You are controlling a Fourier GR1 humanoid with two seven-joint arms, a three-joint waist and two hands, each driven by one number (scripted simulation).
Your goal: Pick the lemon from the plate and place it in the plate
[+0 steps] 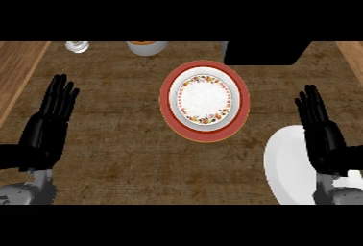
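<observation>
No grasp begun: left hand (51,120) and right hand (322,132) rest released, fingers straight, the right over the white plate (287,168) near right; lemon not visible, perhaps hidden; next move calls for locating it before carrying to the red-rimmed plate (204,101).

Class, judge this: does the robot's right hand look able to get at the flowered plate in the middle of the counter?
Probably yes. The right hand rests open above the white plate, and only bare counter lies between it and the flowered plate. Actual reach cannot be confirmed.
</observation>
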